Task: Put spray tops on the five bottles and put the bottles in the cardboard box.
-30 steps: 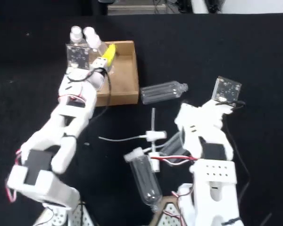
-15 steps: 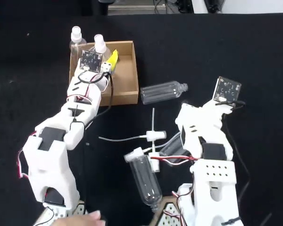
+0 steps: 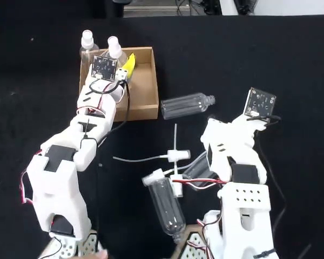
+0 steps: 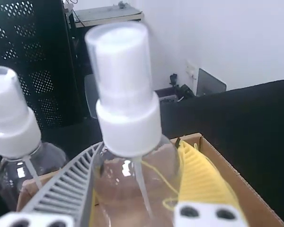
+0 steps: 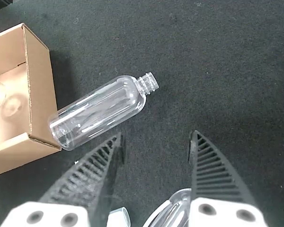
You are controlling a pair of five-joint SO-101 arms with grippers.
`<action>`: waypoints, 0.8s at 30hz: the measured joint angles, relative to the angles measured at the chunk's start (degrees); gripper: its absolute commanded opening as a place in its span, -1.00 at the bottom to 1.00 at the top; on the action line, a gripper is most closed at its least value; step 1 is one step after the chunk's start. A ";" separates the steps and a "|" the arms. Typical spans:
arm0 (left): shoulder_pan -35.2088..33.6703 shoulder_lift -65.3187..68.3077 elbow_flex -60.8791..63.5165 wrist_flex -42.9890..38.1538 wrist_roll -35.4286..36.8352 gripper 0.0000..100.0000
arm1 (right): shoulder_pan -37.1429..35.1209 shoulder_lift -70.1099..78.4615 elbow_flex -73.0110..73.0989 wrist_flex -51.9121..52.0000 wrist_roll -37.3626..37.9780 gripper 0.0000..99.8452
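– Shifted: the left gripper (image 4: 141,156) and its clear plastic bottle with white spray top (image 3: 114,46), carried sideways along the far wall of the brown cardboard box (image 3: 146,86). No change to the other arm or the loose items.
– Fingers?
– Those of the left gripper pinch that bottle's body, upright at the box's far-left corner. Those of the right gripper (image 5: 156,138) are spread above a clear bottle lying flat (image 3: 197,168) on the black surface (image 3: 291,65).
– Tally against the task?
– Capped: two, as judged. One is in the left grip. A second capped bottle (image 3: 87,40) stands at the same corner; inside or just behind cannot be told. A third, the long lying bottle (image 3: 167,208) nearest the arm bases, has a white top at its bottom end, its neck bare. Uncapped too: the open-necked clear bottle (image 3: 186,105) lying just beside the box. Loose white spray tops with thin tubes (image 3: 177,156) lie between. Most capping and boxing remains.
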 measured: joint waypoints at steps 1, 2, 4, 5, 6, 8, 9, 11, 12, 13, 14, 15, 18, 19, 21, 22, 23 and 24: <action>-0.09 0.00 0.62 -0.09 0.00 -0.94 | 0.00 0.00 0.00 0.00 0.00 -0.60; -0.09 0.00 1.41 -0.53 0.00 -0.94 | 0.00 0.00 0.00 0.00 0.00 -0.60; -0.18 0.00 4.13 -3.16 0.00 -0.94 | 0.00 0.00 0.00 0.00 0.00 -0.60; -0.18 0.00 5.63 -5.45 -0.18 -0.94 | 0.00 0.00 0.00 0.00 0.00 -0.60; -0.18 0.00 6.77 -8.00 -0.26 -0.94 | 0.00 0.00 0.00 0.00 0.00 -0.60; -0.18 0.00 8.00 -11.96 -0.35 -0.94 | 0.00 0.00 0.00 0.00 0.00 -0.60; -0.18 0.00 8.09 -12.31 -0.35 -0.94 | 0.00 0.00 0.00 0.00 0.00 -0.60; -0.18 0.00 8.09 -12.31 -0.35 -0.94 | 0.00 0.00 0.00 0.00 0.00 -0.60; -0.18 0.00 8.09 -12.31 -0.35 -0.94 | 0.00 0.00 0.00 0.00 0.00 -0.60; -0.18 0.00 8.09 -11.96 -0.35 -0.94 | 0.00 0.00 0.00 0.00 0.00 -0.60; -0.18 0.00 8.09 -11.52 -0.35 -0.94 | 0.00 0.00 0.00 0.00 0.00 -0.60; -0.44 0.00 8.09 -10.90 -0.35 -0.94 | 0.00 0.00 0.00 0.00 0.00 -0.60; -1.23 0.00 7.91 -7.82 -0.35 -0.94 | 0.00 0.00 0.00 0.00 0.00 -0.60; -1.49 0.00 7.91 -6.42 -0.35 -0.94 | 0.00 0.00 0.00 0.00 0.00 -0.60; -1.85 0.00 7.82 -4.31 -0.18 -0.94 | 0.00 0.00 0.00 0.00 0.00 -0.60; -2.02 0.00 7.82 -4.13 -0.35 -0.94 | 0.00 0.00 0.00 0.00 0.00 -0.60; -2.20 0.00 7.82 -4.04 -0.09 -0.94 | 0.00 0.00 0.00 0.00 0.00 -0.60; -2.20 0.00 7.82 -4.04 -0.09 -0.94 | 0.00 0.00 0.00 0.00 0.00 -0.60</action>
